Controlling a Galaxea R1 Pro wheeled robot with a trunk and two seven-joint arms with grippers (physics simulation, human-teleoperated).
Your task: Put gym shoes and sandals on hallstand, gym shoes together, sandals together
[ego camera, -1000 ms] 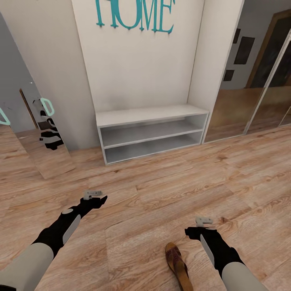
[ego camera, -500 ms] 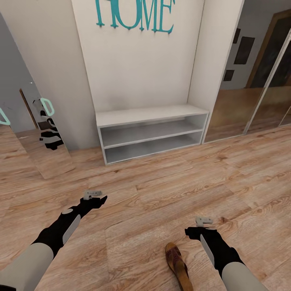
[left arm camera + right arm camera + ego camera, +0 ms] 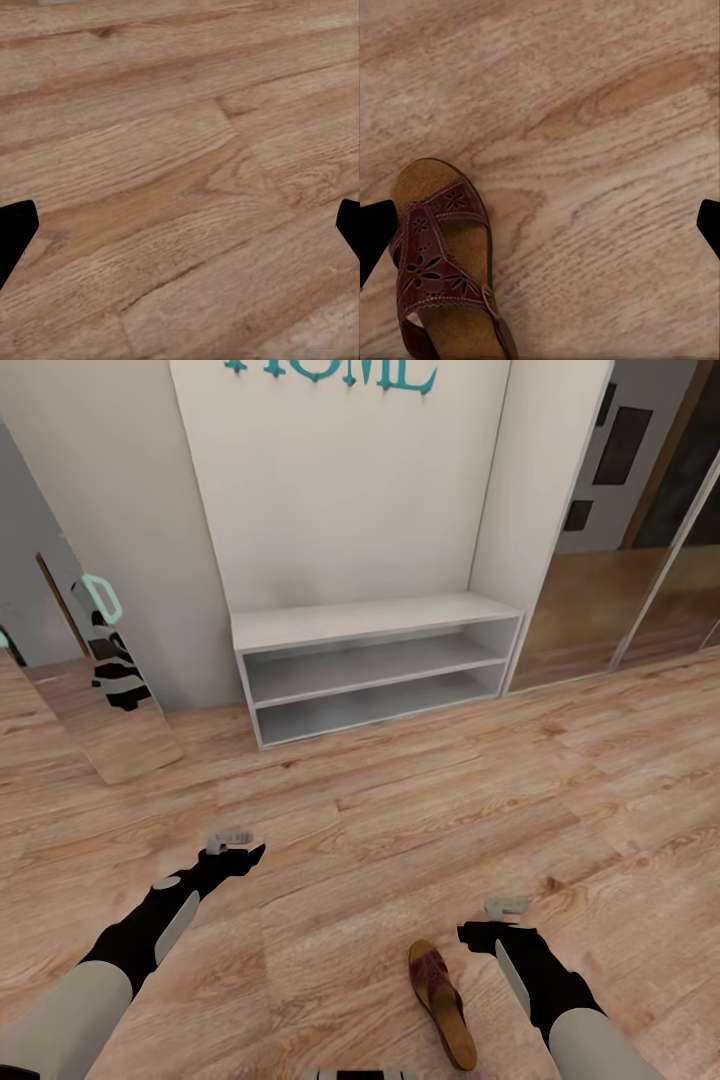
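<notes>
While parked over the wood floor [image 3: 360, 830], head view: left gripper [image 3: 232, 842] and right gripper [image 3: 507, 911] both low, holding nothing; finger gap hard to judge here. One brown sandal [image 3: 441, 1002] flat on floor just beside right gripper. White two-shelf bench [image 3: 375, 666] against wall ahead, well apart.

Left wrist: fingertips [image 3: 15, 232] spread wide over bare planks.

Right wrist: fingertips [image 3: 373, 232] wide, sandal [image 3: 446, 262] near one tip, ungripped.
</notes>
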